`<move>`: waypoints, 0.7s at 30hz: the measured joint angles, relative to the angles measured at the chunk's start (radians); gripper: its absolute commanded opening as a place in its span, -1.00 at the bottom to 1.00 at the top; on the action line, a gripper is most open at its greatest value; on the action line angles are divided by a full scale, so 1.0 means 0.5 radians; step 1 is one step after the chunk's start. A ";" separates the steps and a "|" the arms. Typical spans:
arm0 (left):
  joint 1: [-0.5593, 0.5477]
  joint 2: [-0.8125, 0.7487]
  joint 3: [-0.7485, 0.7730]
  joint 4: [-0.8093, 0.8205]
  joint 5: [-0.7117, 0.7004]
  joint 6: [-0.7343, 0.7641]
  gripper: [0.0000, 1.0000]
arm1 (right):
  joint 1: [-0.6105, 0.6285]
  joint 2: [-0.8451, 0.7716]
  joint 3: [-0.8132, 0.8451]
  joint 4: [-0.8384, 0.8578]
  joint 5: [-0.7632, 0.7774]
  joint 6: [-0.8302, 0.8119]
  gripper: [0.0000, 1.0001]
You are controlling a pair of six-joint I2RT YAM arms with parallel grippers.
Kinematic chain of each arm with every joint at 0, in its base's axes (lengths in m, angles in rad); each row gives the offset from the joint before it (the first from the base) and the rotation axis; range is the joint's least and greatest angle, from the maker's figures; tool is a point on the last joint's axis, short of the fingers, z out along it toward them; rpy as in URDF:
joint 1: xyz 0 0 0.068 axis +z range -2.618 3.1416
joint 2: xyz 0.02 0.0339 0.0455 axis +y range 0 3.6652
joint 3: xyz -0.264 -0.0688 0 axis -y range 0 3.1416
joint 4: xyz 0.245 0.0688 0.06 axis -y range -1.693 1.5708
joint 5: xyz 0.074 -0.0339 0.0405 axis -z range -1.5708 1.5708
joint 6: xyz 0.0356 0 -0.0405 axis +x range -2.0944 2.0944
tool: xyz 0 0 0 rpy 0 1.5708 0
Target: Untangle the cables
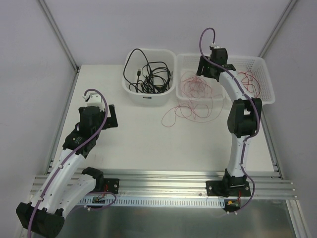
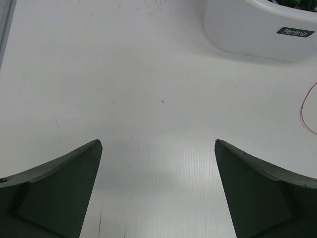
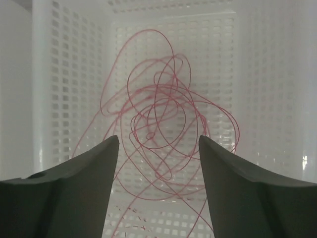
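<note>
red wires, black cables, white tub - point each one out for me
red wires (image 3: 157, 133), right wrist view, middle of the tangle
black cables (image 1: 150, 81), top external view, middle of the coiled heap
white tub (image 1: 161, 98), top external view, its near wall

The right arm (image 1: 234, 88) hides part of the red wires (image 1: 192, 90) in the basket (image 1: 266, 82); the tub (image 2: 247, 34) is cropped.
</note>
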 measured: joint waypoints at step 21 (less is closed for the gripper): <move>0.000 -0.008 -0.001 0.000 0.036 -0.002 0.98 | 0.666 -1.438 -1.289 -0.148 0.045 -0.105 0.76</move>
